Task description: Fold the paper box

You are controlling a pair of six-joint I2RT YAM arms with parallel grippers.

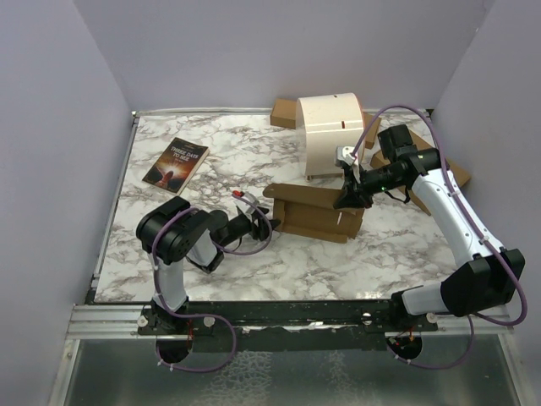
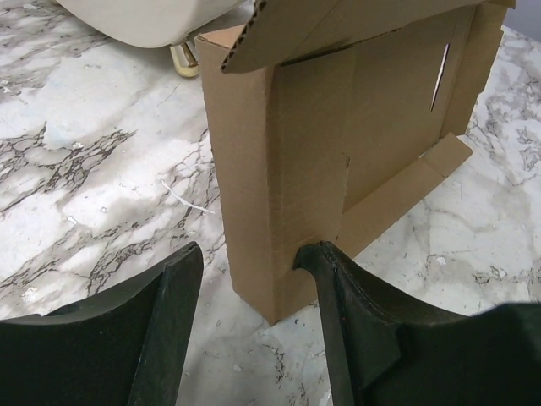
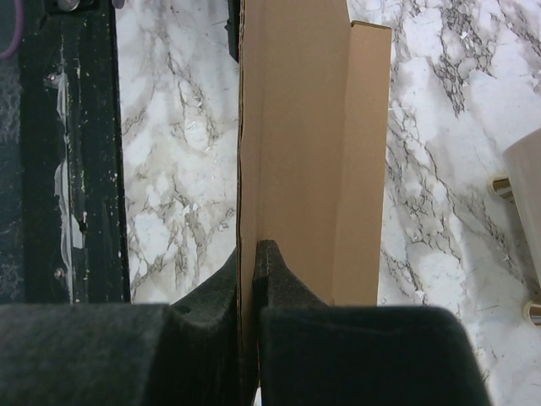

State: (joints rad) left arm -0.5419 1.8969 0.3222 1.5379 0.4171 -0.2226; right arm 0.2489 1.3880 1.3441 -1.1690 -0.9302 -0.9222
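Two hands were at the paper box (image 1: 317, 211), which sat on the marble table (image 1: 211, 262), a little right of the middle in the top view. The box was only partly folded. Some brown walls stood up and one flap leaned over the top.

The right hand (image 3: 249, 252) was shut tight on the flap that leaned over the top. It pinched the edge of that flap between its two tips. The left hand (image 2: 252, 258) was open and gripped nothing. A low corner of the box stood between its black fingers (image 2: 169, 313). The finger on the right of that view looked as if it touched the cardboard. The other finger was apart from it, with bare table in between.

A book (image 1: 176, 162) lay in the upper left of the top view, well apart from the box. A white round thing (image 1: 331, 134) stood just behind the box, near the top middle.

I think the box was very light, so a push would slide it on the smooth table unless one hand held it. The cardboard looked stiff across its flat parts but would bend easily at the creases. It was thin, and a hard squeeze could dent it or tear it near the narrow slot. A good place to hold seemed to be a free flap edge, close to its crease.
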